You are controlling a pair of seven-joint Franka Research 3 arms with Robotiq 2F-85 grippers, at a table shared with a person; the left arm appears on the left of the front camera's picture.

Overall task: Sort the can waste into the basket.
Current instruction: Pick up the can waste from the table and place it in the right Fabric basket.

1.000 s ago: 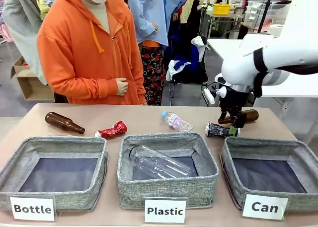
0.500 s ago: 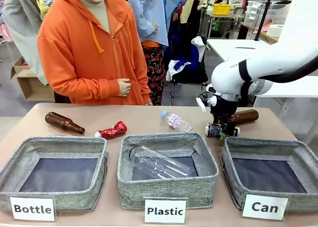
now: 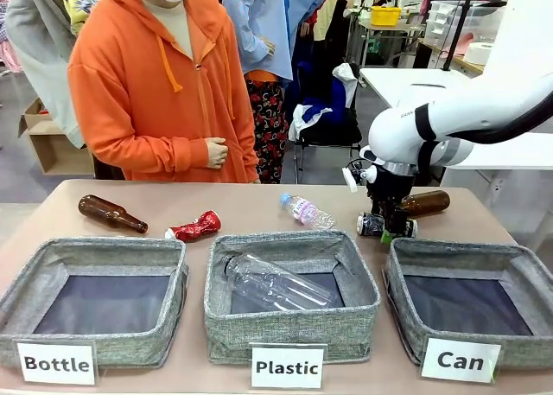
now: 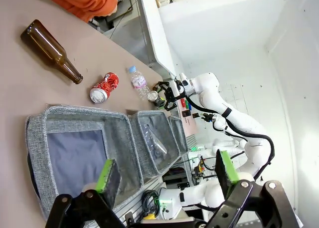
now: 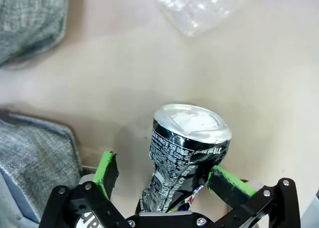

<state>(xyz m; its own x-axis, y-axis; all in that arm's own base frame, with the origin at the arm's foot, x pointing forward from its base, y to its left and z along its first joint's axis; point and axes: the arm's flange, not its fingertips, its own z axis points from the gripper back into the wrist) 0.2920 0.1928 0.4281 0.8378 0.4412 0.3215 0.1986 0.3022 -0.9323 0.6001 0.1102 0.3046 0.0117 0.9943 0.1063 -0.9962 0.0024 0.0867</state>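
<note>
Your right gripper, fingers spread, straddles the dark, dented metal can lying on the tan table, just beyond the right-hand grey woven "Can" basket. Your left gripper gapes too.

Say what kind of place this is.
Probably a robotics lab staged as a waste-sorting station: grey woven-fabric bins behind white cards reading Bottle, Plastic and Can, and a white robot arm reaching over the tan table.
</note>
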